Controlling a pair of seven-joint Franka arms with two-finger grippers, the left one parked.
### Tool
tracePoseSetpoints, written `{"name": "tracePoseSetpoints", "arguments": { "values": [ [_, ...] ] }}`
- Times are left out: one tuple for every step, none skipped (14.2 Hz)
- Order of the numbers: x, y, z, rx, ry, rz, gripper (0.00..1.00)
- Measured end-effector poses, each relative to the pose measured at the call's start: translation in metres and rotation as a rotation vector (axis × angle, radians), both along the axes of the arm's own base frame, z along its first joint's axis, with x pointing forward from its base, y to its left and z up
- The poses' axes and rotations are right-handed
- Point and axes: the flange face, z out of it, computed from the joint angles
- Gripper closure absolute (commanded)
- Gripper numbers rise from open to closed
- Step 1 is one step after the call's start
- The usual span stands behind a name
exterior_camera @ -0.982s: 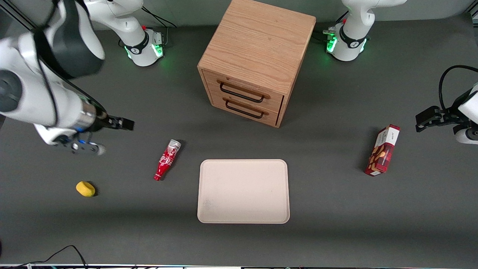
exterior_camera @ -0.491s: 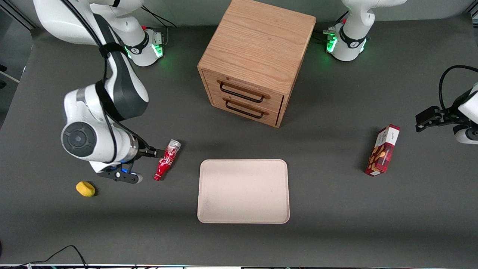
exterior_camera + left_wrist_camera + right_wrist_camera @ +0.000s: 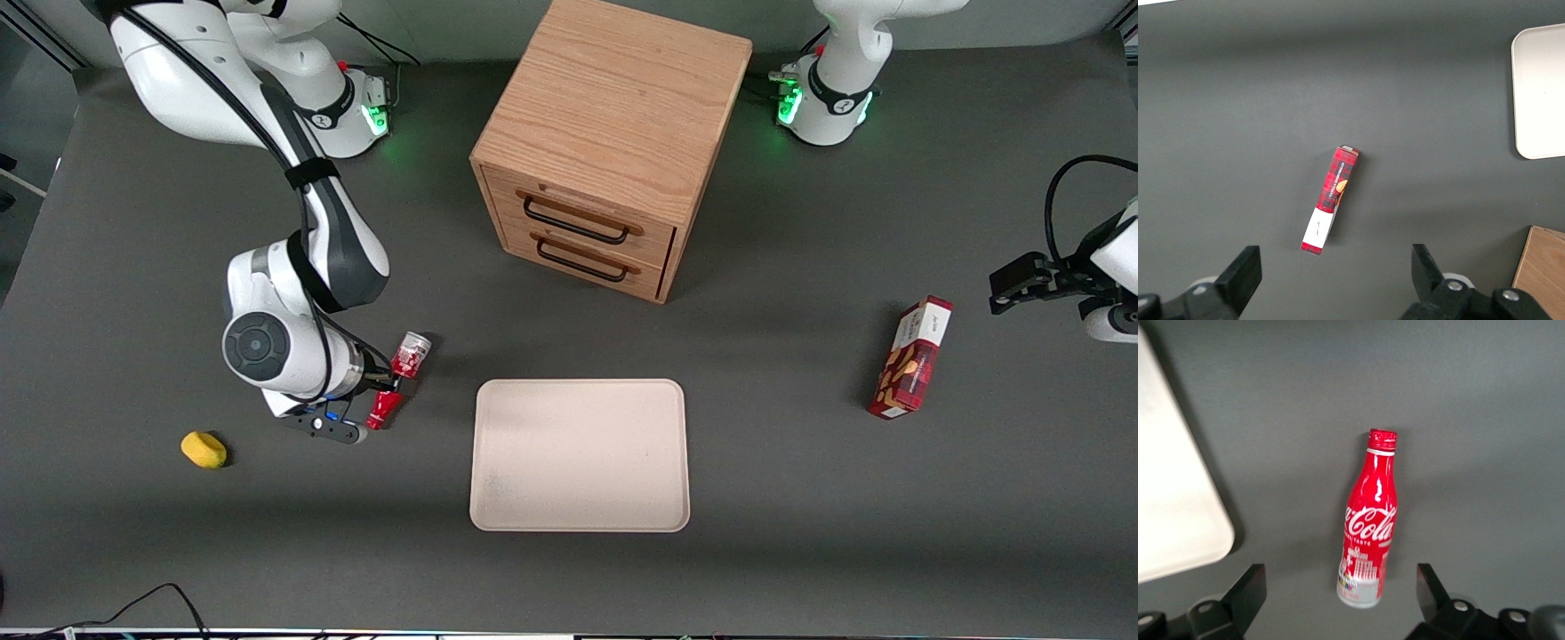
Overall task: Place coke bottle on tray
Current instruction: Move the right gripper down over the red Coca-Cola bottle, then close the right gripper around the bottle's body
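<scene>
**Front view: jaws spread above the lying coke bottle**

Front view shows the working arm bent down from its base toward the counter (image 3: 800,569), its wrist turned so that the jaws (image 3: 388,380) hang directly over the middle of the coke bottle (image 3: 409,354). The bottle lies flat on the counter, just beside the tray (image 3: 580,455) on the working arm's end, not touching it; its silver base is farther from the front camera, its capped neck nearer.

In the right wrist view the jaws (image 3: 1341,587) stand wide open, one finger on each side of the bottle (image 3: 1368,527), with bare counter between each finger and the bottle. They hold nothing and touch nothing. A rounded corner of the tray (image 3: 1178,513) shows in that view too, well clear of the bottle.

From the front, the wrist and its fingers cover the bottle's middle, so only the base end and the red neck show. In the right wrist view the fingertips show, the finger bases cut by the edge, but how close the tips are to the counter cannot be told.

A yellow lump (image 3: 204,450) lies near the arm, nearer the front camera; what it is cannot be made out.
</scene>
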Motion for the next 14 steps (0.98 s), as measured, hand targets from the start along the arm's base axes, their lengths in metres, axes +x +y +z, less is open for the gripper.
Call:
{"name": "tracePoseSetpoints", "arguments": {
  "values": [
    [-0.004,-0.002,-0.014,0.001,-0.015,-0.017,0.0],
    [-0.009,-0.004,-0.027,0.004,-0.033,-0.029,0.0],
    [-0.015,-0.006,-0.041,0.005,-0.046,-0.041,0.0],
    [-0.021,-0.008,-0.053,0.006,-0.057,-0.053,0.0],
    [-0.026,-0.009,-0.063,0.006,-0.062,-0.064,0.0],
    [-0.03,-0.01,-0.071,0.005,-0.061,-0.07,0.0],
    [-0.033,-0.01,-0.079,0.004,-0.06,-0.074,0.0],
    [-0.033,-0.01,-0.084,0.005,-0.063,-0.077,0.0],
    [-0.034,-0.01,-0.09,0.005,-0.067,-0.084,0.0],
    [-0.034,-0.01,-0.096,0.004,-0.068,-0.09,0.0],
    [-0.035,-0.01,-0.102,0.003,-0.068,-0.093,0.0],
    [-0.036,-0.01,-0.108,0.001,-0.064,-0.095,0.0],
    [-0.037,-0.01,-0.114,0.0,-0.062,-0.094,0.0],
    [-0.038,-0.008,-0.118,0.0,-0.059,-0.092,0.0]
  ]
}}
